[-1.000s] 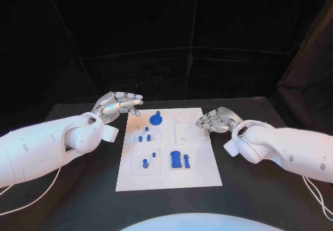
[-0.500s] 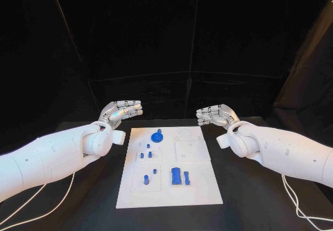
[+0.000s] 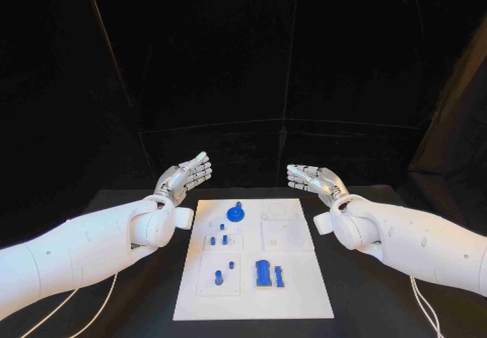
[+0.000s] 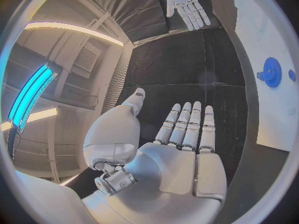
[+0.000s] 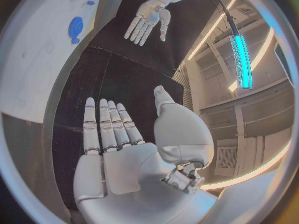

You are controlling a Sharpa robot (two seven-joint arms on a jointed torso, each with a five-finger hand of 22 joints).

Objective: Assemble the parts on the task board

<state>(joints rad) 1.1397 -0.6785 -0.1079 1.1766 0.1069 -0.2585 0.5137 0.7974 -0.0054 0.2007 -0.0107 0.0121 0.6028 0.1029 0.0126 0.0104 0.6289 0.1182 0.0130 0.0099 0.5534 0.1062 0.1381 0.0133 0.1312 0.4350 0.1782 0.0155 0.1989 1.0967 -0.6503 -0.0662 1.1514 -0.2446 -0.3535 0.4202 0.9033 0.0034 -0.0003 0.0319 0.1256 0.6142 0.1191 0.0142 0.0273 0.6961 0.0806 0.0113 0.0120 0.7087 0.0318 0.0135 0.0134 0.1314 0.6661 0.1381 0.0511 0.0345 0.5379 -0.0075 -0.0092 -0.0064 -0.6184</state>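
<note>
The task board [image 3: 254, 296] lies flat in the middle of the black bench [image 3: 376, 296], between the two arms and nearer the robot than either set of fingers. Small blue parts [image 3: 262, 272] sit on it; the round blue gear [image 3: 236, 210] is the one closest to the fingers. The left hand [image 3: 186, 175] is raised beyond the board's far left corner, fingers [image 4: 187, 124] released, straight and holding nothing. The right hand [image 3: 314, 180] mirrors it past the far right corner, fingers [image 5: 107, 124] likewise spread and empty.
</note>
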